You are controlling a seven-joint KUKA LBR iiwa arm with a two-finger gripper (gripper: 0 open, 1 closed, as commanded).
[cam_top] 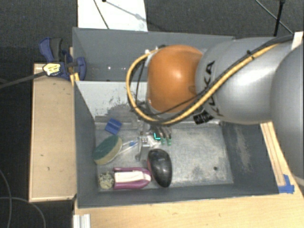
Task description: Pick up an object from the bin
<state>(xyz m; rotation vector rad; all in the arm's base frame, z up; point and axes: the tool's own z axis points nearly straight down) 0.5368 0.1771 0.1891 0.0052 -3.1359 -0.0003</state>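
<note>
My gripper [151, 136] hangs low over the left half of the bin, mostly hidden under the arm's wrist. Directly in front of it lies a black computer mouse [161, 168]. A clear plastic stick-like item [127, 147] lies just to its left, touching or nearly touching the gripper. Beyond that rests a round green and yellow sponge [107, 149]. A purple and white oblong item [131, 178] lies along the bin's front wall, beside the mouse.
A small blue block [113, 125] sits near the back left wall. A speckled little ball [105, 180] is in the front left corner. The arm and its cables cover the back of the bin; bare floor shows to the right.
</note>
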